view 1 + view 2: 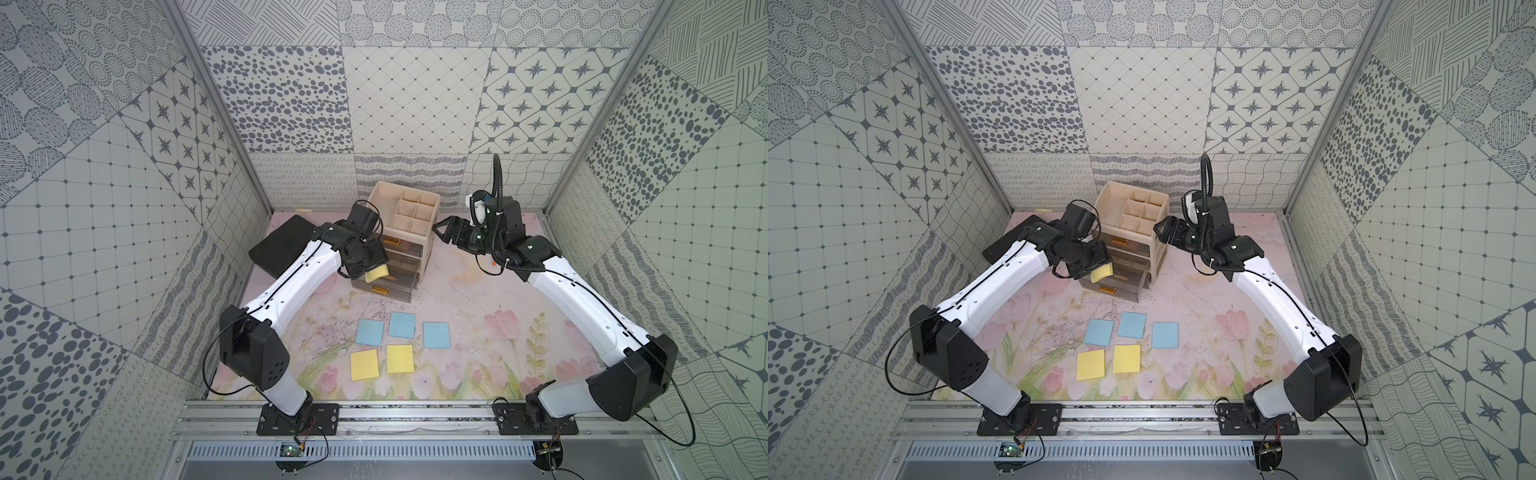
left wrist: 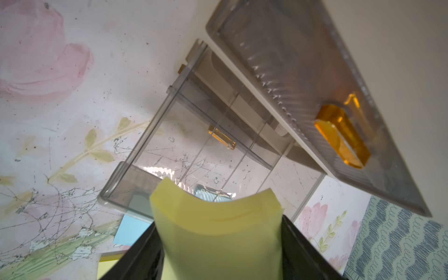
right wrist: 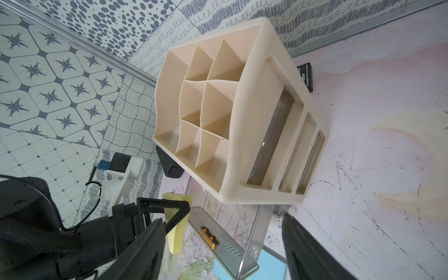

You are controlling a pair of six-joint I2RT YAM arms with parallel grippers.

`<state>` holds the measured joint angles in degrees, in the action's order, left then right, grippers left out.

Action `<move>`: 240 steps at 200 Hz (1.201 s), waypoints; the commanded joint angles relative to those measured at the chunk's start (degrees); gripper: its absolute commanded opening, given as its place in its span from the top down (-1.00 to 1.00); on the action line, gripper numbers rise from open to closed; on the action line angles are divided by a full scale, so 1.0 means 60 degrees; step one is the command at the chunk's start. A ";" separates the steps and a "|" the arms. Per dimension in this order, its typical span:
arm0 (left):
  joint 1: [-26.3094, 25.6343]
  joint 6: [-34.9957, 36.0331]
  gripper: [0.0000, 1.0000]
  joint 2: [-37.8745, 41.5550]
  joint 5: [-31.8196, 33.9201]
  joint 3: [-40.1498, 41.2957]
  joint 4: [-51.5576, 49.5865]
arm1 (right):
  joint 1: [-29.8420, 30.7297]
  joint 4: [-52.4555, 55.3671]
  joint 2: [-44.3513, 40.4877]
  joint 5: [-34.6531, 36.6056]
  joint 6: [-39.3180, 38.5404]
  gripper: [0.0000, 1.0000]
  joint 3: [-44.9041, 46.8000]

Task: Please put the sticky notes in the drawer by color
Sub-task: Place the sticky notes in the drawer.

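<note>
Yellow sticky note (image 2: pixel 218 230) at the drawer (image 1: pixel 427 249)
left fingers (image 2: pixel 303 247) clamp it; right fingers (image 3: pixel 305 252) spread, empty, alongside

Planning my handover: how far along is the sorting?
No pink notes lie out; whether they sit in the shut top drawer is unclear. In hand: the left gripper holds a yellow note over the pulled-out drawers. Left: two yellow notes and three blue notes on the table. The right gripper is open, empty.
</note>
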<state>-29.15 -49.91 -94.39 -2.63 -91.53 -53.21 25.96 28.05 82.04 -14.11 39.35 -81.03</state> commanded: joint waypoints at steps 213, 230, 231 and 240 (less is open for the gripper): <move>-0.0035 0.0350 -0.59 -0.1585 -0.0250 -0.1366 0.0054 | -0.0967 -0.0911 -0.0570 -0.1047 0.0107 -0.64 0.1013; -0.0051 0.0359 -0.61 -0.1605 -0.0238 -0.1423 -0.0075 | -0.0964 -0.0842 -0.0546 -0.1063 0.0064 -0.66 0.0942; -0.0050 0.0359 -0.61 -0.1609 -0.0236 -0.1425 -0.0093 | -0.0960 -0.0840 -0.0547 -0.1062 0.0063 -0.66 0.0939; -0.0078 0.0309 -0.63 -0.1598 -0.0197 -0.1416 -0.0136 | -0.0963 -0.0788 -0.0504 -0.1087 0.0020 -0.70 0.0870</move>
<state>-29.26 -48.69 -104.75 -4.05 -98.91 -52.07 20.40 25.12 79.77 -19.86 40.07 -74.54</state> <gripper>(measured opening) 0.804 0.830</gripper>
